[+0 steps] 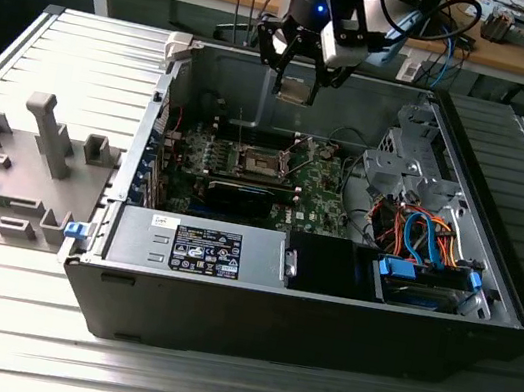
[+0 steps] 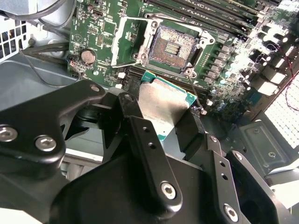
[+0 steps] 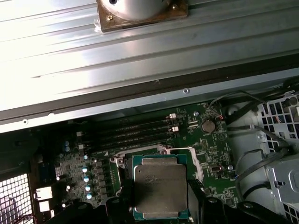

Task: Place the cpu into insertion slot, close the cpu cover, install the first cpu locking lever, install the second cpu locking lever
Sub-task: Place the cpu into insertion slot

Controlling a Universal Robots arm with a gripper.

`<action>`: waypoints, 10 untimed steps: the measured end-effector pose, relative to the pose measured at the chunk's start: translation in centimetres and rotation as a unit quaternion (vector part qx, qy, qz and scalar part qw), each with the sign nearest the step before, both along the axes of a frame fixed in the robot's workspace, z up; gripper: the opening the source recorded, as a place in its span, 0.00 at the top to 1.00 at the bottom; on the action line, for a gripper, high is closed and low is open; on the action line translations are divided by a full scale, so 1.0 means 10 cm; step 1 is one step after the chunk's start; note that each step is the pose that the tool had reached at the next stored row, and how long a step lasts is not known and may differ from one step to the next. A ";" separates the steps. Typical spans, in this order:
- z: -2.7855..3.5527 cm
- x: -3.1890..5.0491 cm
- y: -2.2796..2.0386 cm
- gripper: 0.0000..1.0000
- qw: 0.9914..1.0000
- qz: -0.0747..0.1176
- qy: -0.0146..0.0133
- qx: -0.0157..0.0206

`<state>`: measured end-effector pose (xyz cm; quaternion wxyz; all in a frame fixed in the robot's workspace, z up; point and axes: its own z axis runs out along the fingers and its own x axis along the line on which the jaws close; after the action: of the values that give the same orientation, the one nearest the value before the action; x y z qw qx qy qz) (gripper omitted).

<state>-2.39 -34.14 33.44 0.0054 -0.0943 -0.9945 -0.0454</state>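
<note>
My gripper (image 1: 294, 87) hangs above the open computer case, shut on the cpu (image 1: 294, 91), a flat square chip with a silver-grey top and a green edge. In both wrist views the cpu (image 2: 163, 105) (image 3: 160, 186) sits between the black fingers (image 2: 140, 135) (image 3: 202, 203). It is held in the air over the green motherboard (image 1: 320, 181), apart from the insertion slot (image 1: 256, 161). That slot (image 2: 175, 45) lies bare with its dark centre showing. The cpu cover (image 2: 127, 39), a thin silvery frame, is swung open beside the slot.
Long memory slots (image 2: 210, 14) run beside the socket. A black expansion card (image 1: 242, 193), a labelled power supply (image 1: 197, 246) and a drive cage with coloured cables (image 1: 428, 235) fill the case. A grey fixture tray (image 1: 26, 154) lies on the exterior view's left.
</note>
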 end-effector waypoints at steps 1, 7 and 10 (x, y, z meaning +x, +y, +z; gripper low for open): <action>0.000 0.000 0.000 0.45 1.000 -0.001 0.000 0.000; -0.001 0.000 0.000 0.45 1.000 -0.008 0.000 0.000; -0.002 0.000 0.000 0.45 1.000 -0.012 0.000 0.000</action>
<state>-2.39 -34.14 33.43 0.0049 -0.1058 -0.9933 -0.0454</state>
